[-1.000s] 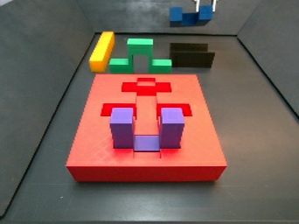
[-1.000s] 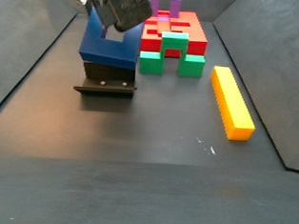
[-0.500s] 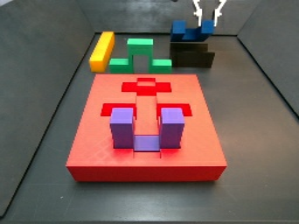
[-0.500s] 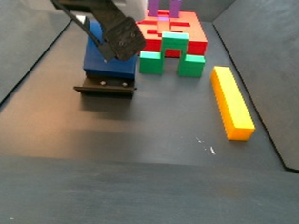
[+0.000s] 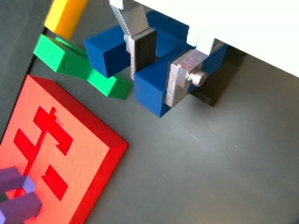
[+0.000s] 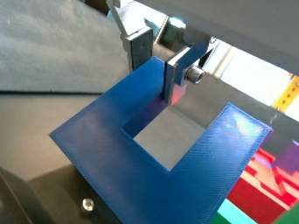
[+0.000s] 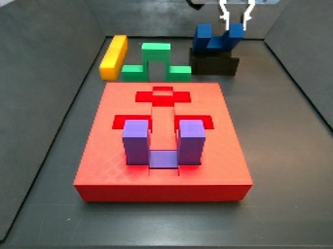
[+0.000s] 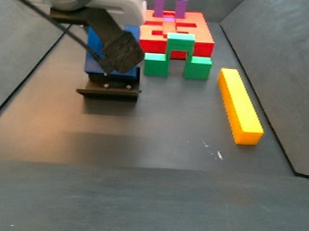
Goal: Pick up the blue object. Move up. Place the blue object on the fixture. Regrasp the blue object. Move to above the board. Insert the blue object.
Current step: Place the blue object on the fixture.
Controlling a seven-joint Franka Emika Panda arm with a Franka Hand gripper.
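While the dark blue U-shaped plastic block (image 7: pixel 215 41) is being lowered to the low black stepped fixture (image 7: pixel 216 64) at the far end of the counter (image 8: pixel 141 156), the end effector (image 5: pixel 163 59) holds it, its flat silver fingers (image 5: pixel 183 77) set narrowly on either side of one prong. The pads still press the plastic. In a wrist view the block's U opening faces the camera, the prong running lengthwise between the jaws. Placing the block on the fixture seems to be the step in hand. The large flat red board (image 7: pixel 163 146) lies well apart, nearer the camera in a side view.
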